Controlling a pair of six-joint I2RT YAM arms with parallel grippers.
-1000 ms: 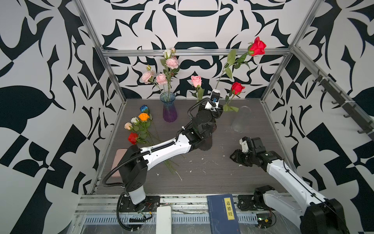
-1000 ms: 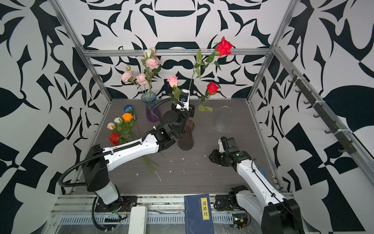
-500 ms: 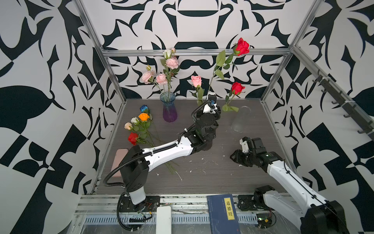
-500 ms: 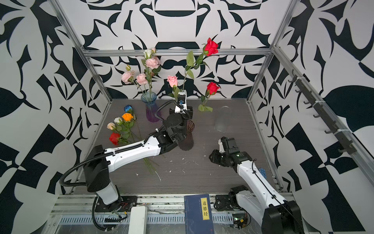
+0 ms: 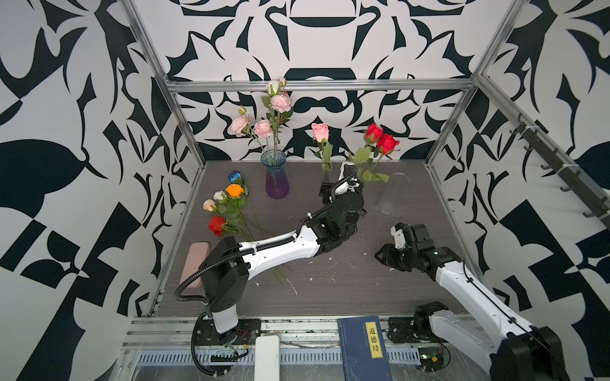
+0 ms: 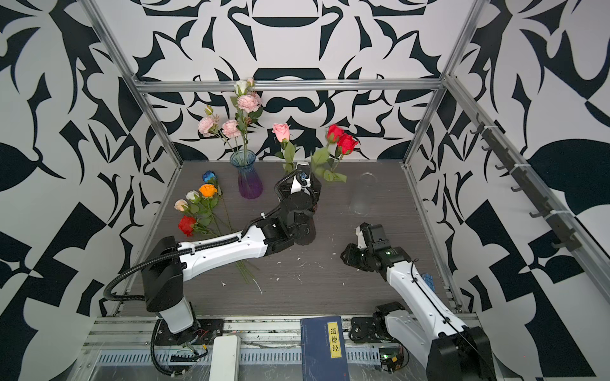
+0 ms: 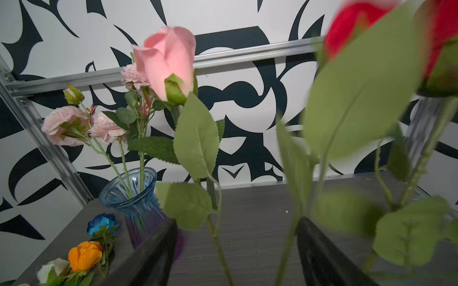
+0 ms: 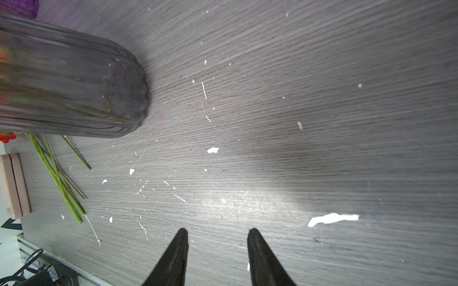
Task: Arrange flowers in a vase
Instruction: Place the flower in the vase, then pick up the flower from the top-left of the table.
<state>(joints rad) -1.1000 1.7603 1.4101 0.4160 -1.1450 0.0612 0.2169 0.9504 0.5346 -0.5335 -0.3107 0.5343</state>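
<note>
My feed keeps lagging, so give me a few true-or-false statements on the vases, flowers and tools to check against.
1. The blue vase holds ruffled pink flowers. True.
2. The clear vase holds a red rose. False: it looks empty.
3. The right tool grips a stem. False: its jaws stand apart, holding nothing.
4. An orange rose lies on the table. True.
5. The left tool is clamped shut. False: its jaws stand apart around the stem of a red rose.

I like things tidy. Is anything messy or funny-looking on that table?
Yes. Small white scraps are scattered like crumbs over the middle and front of the dark table. A bunch of loose roses also lies flat beside the blue vase instead of standing in it.
</note>
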